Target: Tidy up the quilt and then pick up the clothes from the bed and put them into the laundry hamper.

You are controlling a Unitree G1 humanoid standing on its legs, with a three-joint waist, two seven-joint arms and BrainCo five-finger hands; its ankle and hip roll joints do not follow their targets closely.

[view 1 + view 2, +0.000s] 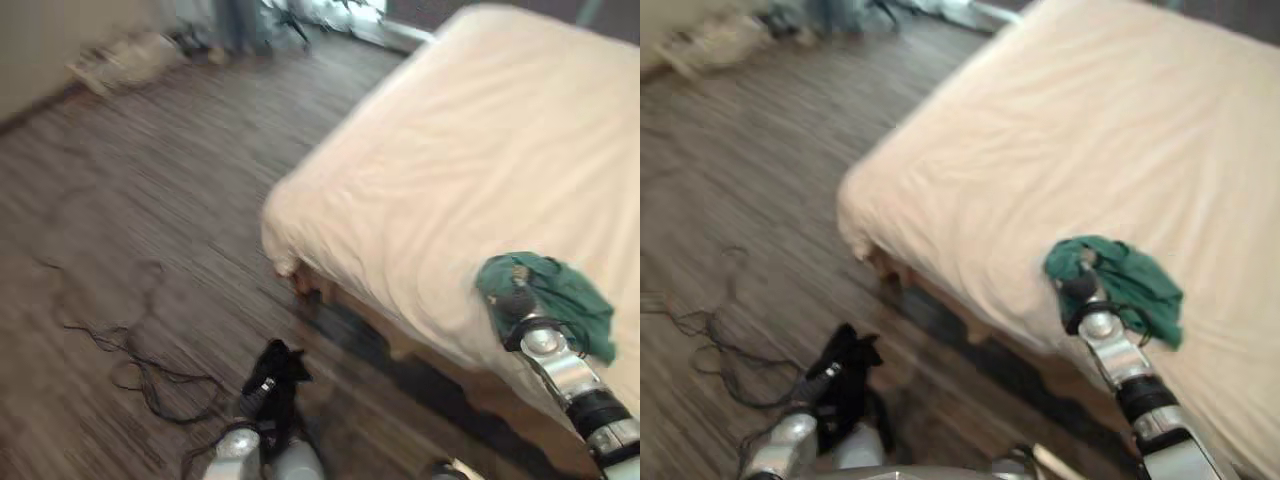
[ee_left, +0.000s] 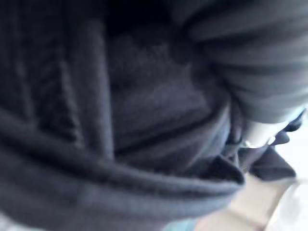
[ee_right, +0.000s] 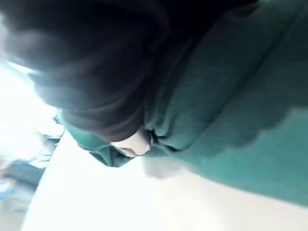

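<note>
Bed [image 1: 440, 170]: covered by a cream quilt [image 1: 1070, 150], spread fairly smooth, with only shallow creases.
Green garment [image 1: 1130, 285]: bunched on the quilt near the bed's near edge, toward the foot corner side.
Right hand [image 1: 1080, 285]: buried in the green garment at the bed's near edge; fingers closing on the cloth.
Black garment [image 1: 845, 375]: hung over the floor [image 1: 150, 200], well clear of the bed's foot corner.
Left hand [image 1: 262, 390]: low beside the bed, wrapped in the black garment; dark cloth lay across its own wrist view, fingers apparently closed on it.
Hamper: nowhere to be made out around the bed.
Risk one: green garment likely to slip off the bed's edge if only a fold was caught.
Risk two: quilt could get pinched along with the garment and dragged out of order.
Risk three: black garment hung loose, might snag or drop on the way from the bed.
</note>
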